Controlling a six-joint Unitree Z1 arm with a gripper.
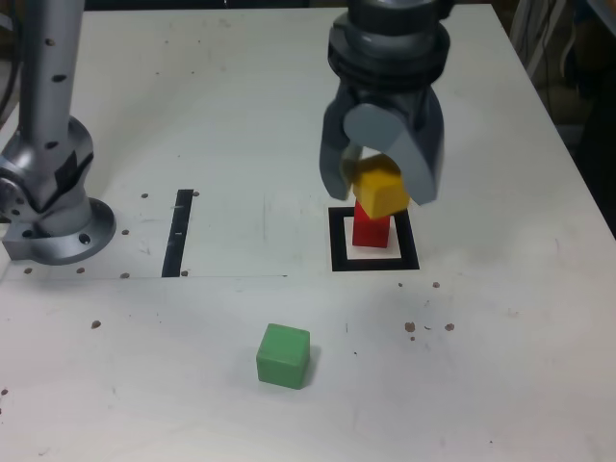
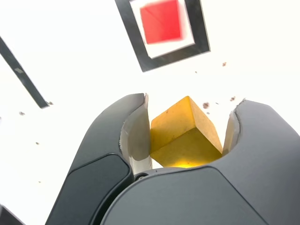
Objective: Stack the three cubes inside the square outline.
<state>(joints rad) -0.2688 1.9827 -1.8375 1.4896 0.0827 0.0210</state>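
Yellow cube: clamped between the two dark grey jaws of the tool, one pale inner pad pressed on each side face (the wrist view shows both contacts plainly); it sits tilted in the grip, with one corner pointing away from the wrist.
Tool state: jaws drawn in just to the cube's width and closed on it, pointing down at the desk.
Red cube: beyond the tool as the exterior camera sees it, standing on the white centre of the square outline; the yellow cube does not touch its top (in the exterior view the two overlap).
Square outline: thick black frame lying flat on the desk beyond the tool, a rim of white showing around the red cube.
Green cube: alone on the desk, well apart from the tool, nearer the exterior camera and toward the exterior view's left.
Black strip: flat on the desk, well off to the exterior view's left of the tool.
Arm base: grey metal, beyond the strip.
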